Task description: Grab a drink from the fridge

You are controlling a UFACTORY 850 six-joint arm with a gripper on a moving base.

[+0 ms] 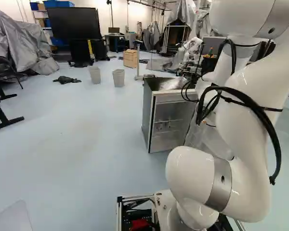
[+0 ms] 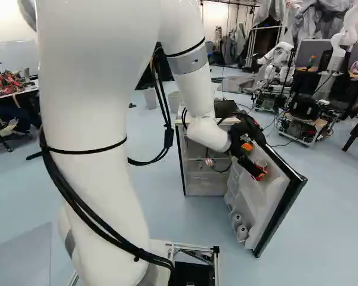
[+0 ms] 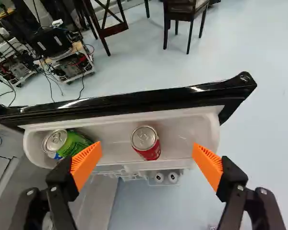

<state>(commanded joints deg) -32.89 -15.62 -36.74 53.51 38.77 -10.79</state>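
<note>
In the right base view my gripper (image 2: 253, 167) reaches over the inner side of the open fridge door (image 2: 280, 202); the fridge (image 1: 171, 120) stands behind it. The wrist view shows the gripper (image 3: 146, 163) wide open, nothing held. A red can (image 3: 146, 143) stands in the door's white shelf (image 3: 182, 132), ahead of the gap between the fingers. A green can (image 3: 67, 143) leans at the shelf's other part, ahead of one orange pad (image 3: 86, 164). Two white round items (image 3: 165, 178) show lower in the door.
The black door edge (image 3: 134, 100) runs just beyond the cans. Dark chairs (image 3: 182, 17) and wheeled equipment (image 3: 67, 60) stand farther off. Another robot (image 2: 277, 59) is at the back. Two grey bins (image 1: 118, 78) stand left of the fridge in the left base view.
</note>
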